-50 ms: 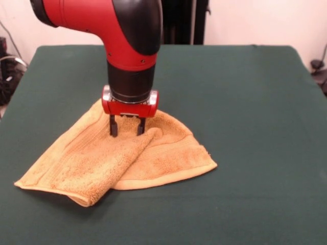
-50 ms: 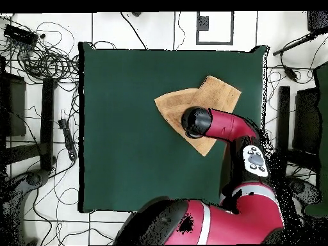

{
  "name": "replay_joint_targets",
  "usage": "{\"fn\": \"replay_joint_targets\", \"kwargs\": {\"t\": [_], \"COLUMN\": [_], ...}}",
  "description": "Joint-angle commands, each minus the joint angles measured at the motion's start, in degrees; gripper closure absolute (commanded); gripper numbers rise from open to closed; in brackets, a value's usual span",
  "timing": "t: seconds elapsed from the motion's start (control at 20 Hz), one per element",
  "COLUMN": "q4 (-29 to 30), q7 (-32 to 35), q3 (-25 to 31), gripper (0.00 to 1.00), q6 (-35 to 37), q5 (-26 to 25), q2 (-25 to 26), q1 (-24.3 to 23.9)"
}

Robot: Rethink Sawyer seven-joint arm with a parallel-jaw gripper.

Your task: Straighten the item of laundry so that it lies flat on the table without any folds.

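Front view: towel (image 1: 120, 158) lies on the green surface (image 1: 245, 102), left of centre, around 8 o'clock from the surface's middle. Not flat. One layer is doubled over another: a thick folded flap runs from the towel's middle down toward 7 o'clock, ending in a rounded fold at the near edge. A single layer fans out beneath it toward 4 o'clock, hemmed edge showing, one corner pointing right. Another corner points left at about 8 o'clock.

Arm (image 1: 122, 35) comes down over the towel's far edge, at 12 o'clock of the cloth. Jaws (image 1: 126, 128) stand parted, the two dark fingers (image 1: 113, 127) apart with a gap between, tips down at the terry. Nothing sits between them; they grip nothing. Whether the tips press into the cloth or merely touch it, cannot tell.

Overhead view: towel (image 2: 218, 96) sits toward 2 o'clock on the surface (image 2: 128, 128), two overlapping tan shapes. Arm's wrist (image 2: 195, 122) covers its middle; jaws hidden there.
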Motion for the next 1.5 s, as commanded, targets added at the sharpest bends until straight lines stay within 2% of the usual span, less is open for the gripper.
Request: {"fn": "replay_joint_targets", "kwargs": {"t": [0.05,1.1,1.35,1.5], "q4": [-2.1,-1.0,1.6,2.0], "q7": [2.6,3.0,5.2,6.2], "q3": [5.0,4.8,4.4,4.2], "gripper": [0.00,0.00,0.00,0.00], "q6": [1.3,-0.1,-5.5,-6.2], "q5": [-1.6,-1.9,-2.6,-2.2], "q2": [2.9,2.5,2.9,3.1], "q1": [2.4,2.6,2.8,2.8]}}
